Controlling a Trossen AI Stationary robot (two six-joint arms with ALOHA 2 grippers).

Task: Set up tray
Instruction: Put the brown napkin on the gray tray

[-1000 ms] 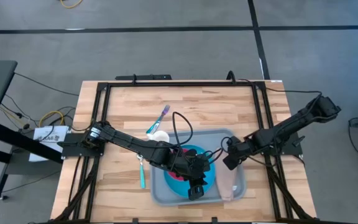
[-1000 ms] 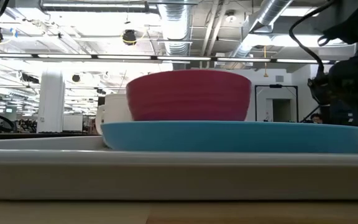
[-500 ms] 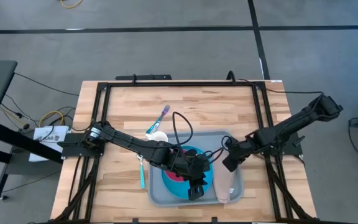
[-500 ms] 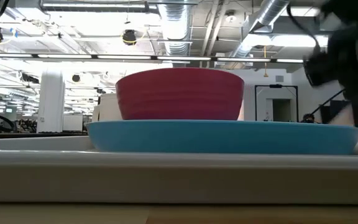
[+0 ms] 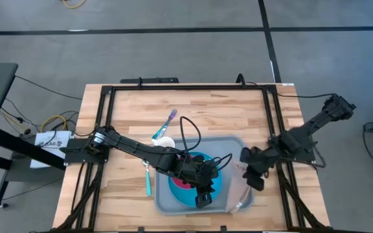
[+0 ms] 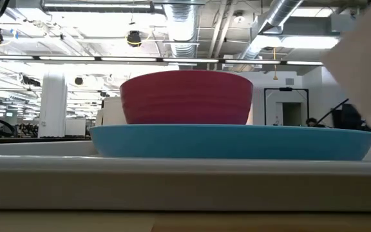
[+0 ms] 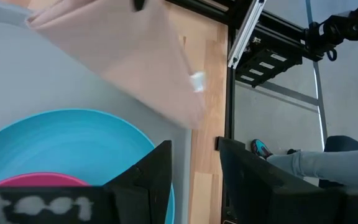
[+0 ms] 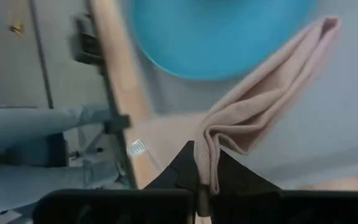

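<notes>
We see the tray point(image 5: 173, 202) on the table's point(image 5: 128, 116) near half, carrying a blue plate point(image 5: 217, 186) with a red bowl point(image 6: 185, 98). Some writing is legible to us on the left gripper. The right gripper point(image 5: 251, 182), at the tray's right edge, pinches a beige cloth point(image 5: 238, 191); its 2 fingers point(image 8: 219, 171) are clamped on a fold. The left gripper point(image 5: 203, 197) hovers over the plate's near rim, fingers point(image 7: 154, 171) narrowly apart, holding nothing.

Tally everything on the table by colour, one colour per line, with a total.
Grey: 1, the tray
Blue: 1, the plate
Red-pink: 1, the bowl
Beige: 1, the cloth, pinched by the right gripper
White: 1, the cup
Purple: 1, the toothbrush
Teal: 1, the utensil
Total: 7
</notes>
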